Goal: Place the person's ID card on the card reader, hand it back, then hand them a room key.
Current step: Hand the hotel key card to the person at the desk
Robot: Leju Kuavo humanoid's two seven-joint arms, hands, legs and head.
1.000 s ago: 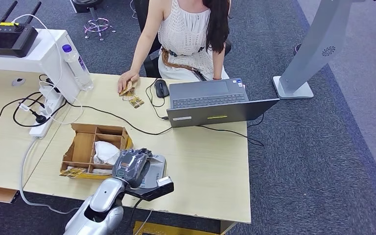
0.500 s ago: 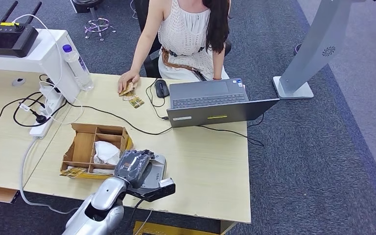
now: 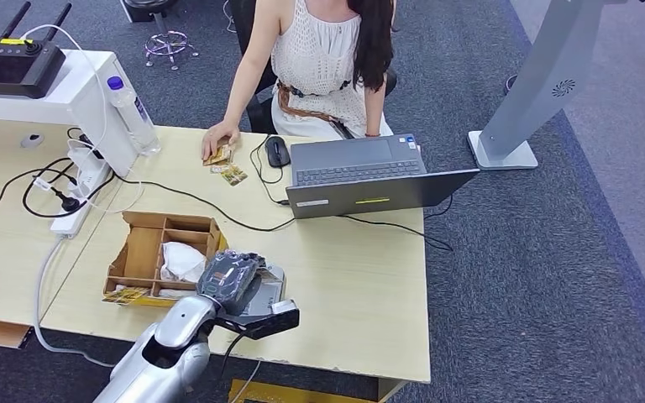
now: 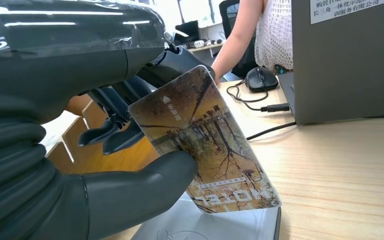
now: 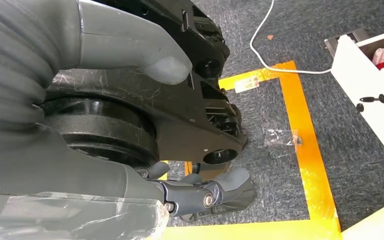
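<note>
At the near edge of the surface [image 3: 361,285], just right of the box [image 3: 147,256], the robot's left hand [image 3: 228,279] pinches a printed card [image 4: 207,145] between thumb and fingers above the reader [image 3: 267,290]. To seat it well, the card should come down flat, level with the reader's face. The right hand [image 5: 200,197] hangs by the floor, fingers curled on nothing.

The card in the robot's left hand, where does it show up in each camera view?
Head view: under the left hand, over the card reader; the card itself is hidden.
Left wrist view: card mid-picture, pinched between thumb and fingers.
Right wrist view: not in it.
Shared landmark: laptop.
</note>
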